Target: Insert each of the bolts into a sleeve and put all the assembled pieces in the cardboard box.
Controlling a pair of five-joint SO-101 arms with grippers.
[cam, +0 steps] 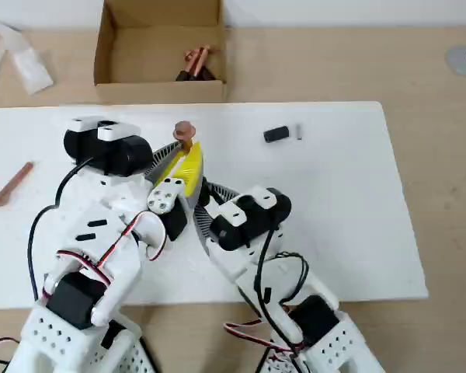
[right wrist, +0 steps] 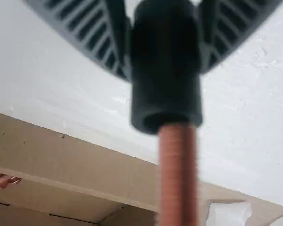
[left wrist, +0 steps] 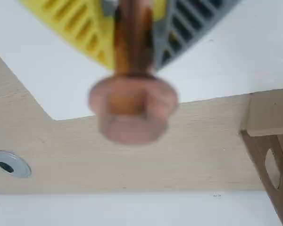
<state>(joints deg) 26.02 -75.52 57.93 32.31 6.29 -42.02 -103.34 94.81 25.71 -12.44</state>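
Centre of high view, over white board [cam: 334, 233] | left tool [left wrist: 134, 47] grips copper flange-head bolt [left wrist: 132, 108] by shank | right tool [right wrist: 165, 70] grips black cylindrical sleeve [right wrist: 166, 94], threaded end inside | keep axes collinear, push straight, no side load | brown cardboard box [cam: 102, 62] upper left.

1. On my left wrist view the bolt [left wrist: 132, 101] shows a blurred head, and its shank runs off the picture's edge between the left gripper's fingers [left wrist: 70, 28].
2. On the right wrist view the sleeve [right wrist: 166, 89] is blurred too; the threaded shank leaving it is cut off at the edge.
3. From above I can't count the assembled pieces [cam: 196, 64] in the cardboard box [cam: 103, 54].
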